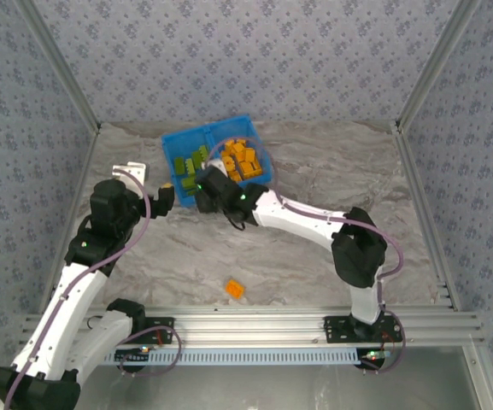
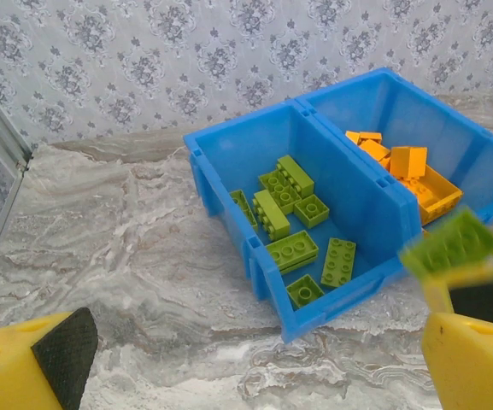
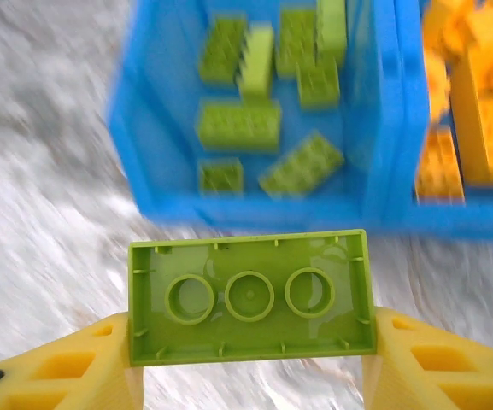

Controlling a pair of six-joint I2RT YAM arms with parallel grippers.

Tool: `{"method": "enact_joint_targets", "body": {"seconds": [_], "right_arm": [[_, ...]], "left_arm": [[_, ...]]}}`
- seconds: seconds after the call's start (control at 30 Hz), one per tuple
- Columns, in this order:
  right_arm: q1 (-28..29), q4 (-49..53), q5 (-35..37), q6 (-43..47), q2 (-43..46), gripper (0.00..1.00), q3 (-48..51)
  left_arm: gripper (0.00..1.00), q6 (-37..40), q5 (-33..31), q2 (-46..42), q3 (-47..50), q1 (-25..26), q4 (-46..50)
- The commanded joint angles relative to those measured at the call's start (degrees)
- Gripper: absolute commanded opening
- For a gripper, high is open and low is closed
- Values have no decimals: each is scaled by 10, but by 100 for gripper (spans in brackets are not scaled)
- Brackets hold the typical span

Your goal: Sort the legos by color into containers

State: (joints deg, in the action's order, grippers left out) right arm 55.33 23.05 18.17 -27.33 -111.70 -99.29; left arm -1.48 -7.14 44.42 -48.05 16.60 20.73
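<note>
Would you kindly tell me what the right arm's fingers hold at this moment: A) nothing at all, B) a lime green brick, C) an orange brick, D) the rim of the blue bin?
B: in the right wrist view a lime green brick sits clamped between the yellow fingers, hollow underside toward the camera, just short of the blue bin.

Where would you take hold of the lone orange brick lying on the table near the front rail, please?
Pinch the orange brick across two opposite flat side walls, coming straight down from above: it lies alone on the table with open space on every side. It looks turned askew to the rail, so the grip should probably be turned to match.
</note>
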Motion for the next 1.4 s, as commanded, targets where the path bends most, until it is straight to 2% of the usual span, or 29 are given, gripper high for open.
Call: {"method": "enact_joint_targets", "body": {"seconds": [0.0,0.1,0.23,0.4,0.5,0.6,0.7,0.97,1.17,1.27,1.37], "right_arm": [[-20,60,-7,21,-86,49,-115],[-39,135,-19,11,-198,49,-287],[-54,186,-40,-1,-315,50,-456],[-86,157,-141,-49,-364,51,-487],[-88,157,-151,-40,-363,54,-492],[-86,170,-150,-30,-357,63,-507],[-85,176,-146,-27,-339,71,-509],[-83,174,-136,-10,-254,80,-501],[-73,201,-109,25,-167,81,-482],[-60,196,-60,81,-76,83,-388],[-55,141,-37,121,51,88,-209]], "left_arm": [[99,13,-12,-12,4,-3,-16],[99,16,-17,-15,4,-3,-15],[99,20,-24,-19,6,-3,-14],[99,20,-21,-18,7,-3,-15],[99,19,-17,-17,6,-3,-16],[99,19,-13,-16,6,-3,-16],[99,20,-14,-15,6,-3,-16],[99,18,-10,-6,7,-3,-17],[99,21,-2,1,9,-3,-18],[99,32,42,5,12,-3,-22],[99,43,137,20,14,-1,-25]]}}
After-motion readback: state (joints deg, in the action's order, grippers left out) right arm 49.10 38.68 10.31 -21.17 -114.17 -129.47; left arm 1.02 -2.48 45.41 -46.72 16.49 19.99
